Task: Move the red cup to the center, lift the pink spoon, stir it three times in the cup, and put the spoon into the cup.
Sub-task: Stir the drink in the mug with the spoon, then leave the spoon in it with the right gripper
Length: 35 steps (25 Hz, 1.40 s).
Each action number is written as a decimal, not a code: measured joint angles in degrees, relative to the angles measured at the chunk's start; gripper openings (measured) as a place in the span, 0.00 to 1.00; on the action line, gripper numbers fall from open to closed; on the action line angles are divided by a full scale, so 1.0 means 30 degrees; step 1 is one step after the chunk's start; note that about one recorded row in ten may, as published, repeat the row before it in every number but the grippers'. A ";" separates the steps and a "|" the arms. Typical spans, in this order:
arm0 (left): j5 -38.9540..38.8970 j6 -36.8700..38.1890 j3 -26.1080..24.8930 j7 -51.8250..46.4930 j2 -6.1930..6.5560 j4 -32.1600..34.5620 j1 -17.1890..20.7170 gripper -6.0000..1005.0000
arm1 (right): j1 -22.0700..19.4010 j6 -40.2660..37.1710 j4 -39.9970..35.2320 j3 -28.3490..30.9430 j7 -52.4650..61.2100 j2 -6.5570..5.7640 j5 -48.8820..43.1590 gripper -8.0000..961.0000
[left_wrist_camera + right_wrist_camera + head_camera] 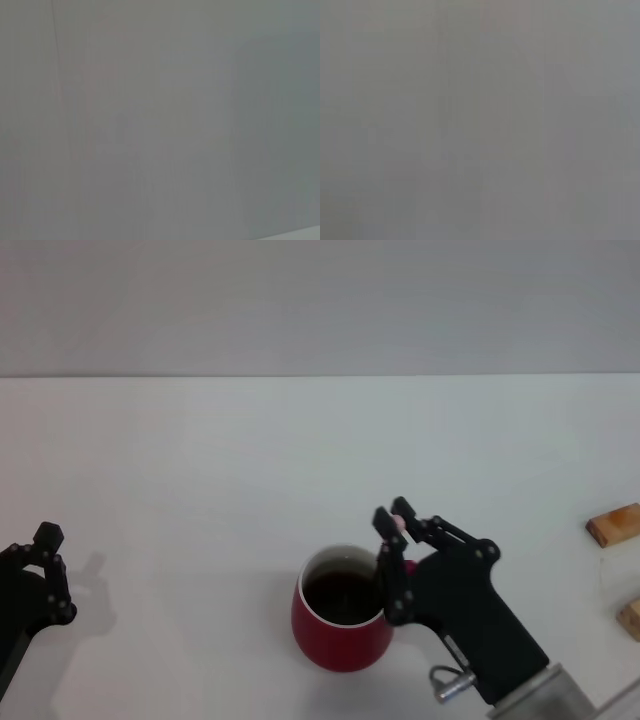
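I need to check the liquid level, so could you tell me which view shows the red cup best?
The head view: the red cup and its dark liquid show from above, beside the right gripper. Both wrist views show only blank grey.

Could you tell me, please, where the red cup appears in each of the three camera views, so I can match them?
Head view: the red cup stands low and centre on the white table, with the right pincer at its rim on the robot's right.
Left wrist view: not in it; only a blank grey surface.
Right wrist view: not in it; only blank grey.
Shared landmark: none; nothing recognisable appears in more than one view.
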 joint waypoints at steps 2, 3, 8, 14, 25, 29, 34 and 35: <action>-0.0016 0.0056 -0.0001 0.0000 -0.0008 -0.0015 0.0009 0.00 | -0.0253 -0.0099 0.0005 -0.0056 -0.0001 0.0000 -0.0030 0.03; -0.0028 0.0117 -0.0006 0.0001 -0.0013 -0.0027 0.0015 0.00 | -0.0490 -0.0206 0.0018 -0.0128 -0.0002 -0.0001 -0.0059 0.03; -0.0046 0.0211 -0.0070 0.0000 -0.0022 -0.0042 0.0026 0.00 | -0.1279 -0.0450 0.0531 -0.0808 -0.0011 0.0082 -0.0143 0.03; 0.0010 0.0218 -0.0001 -0.0001 -0.0025 -0.0036 0.0012 0.00 | -0.1072 -0.0454 0.1208 -0.1798 -0.0012 0.0099 -0.0188 0.03; 0.0092 0.0250 0.0050 -0.0031 -0.0024 -0.0045 0.0064 0.00 | 0.0908 0.0236 0.0595 -0.1584 0.0149 0.0245 -0.0086 0.03; 0.0098 0.0264 0.0057 -0.0098 -0.0024 -0.0058 0.0101 0.00 | 0.1242 0.0253 0.0308 -0.1194 0.0181 0.0235 -0.0039 0.03; 0.0107 0.0270 0.0059 -0.0120 -0.0023 -0.0061 0.0111 0.00 | 0.1114 0.0134 -0.0253 -0.0253 0.0197 0.0102 -0.0024 0.03; 0.0107 0.0270 0.0059 -0.0128 -0.0026 -0.0069 0.0112 0.00 | 0.0982 0.0099 -0.0356 -0.0126 0.0199 0.0076 -0.0015 0.03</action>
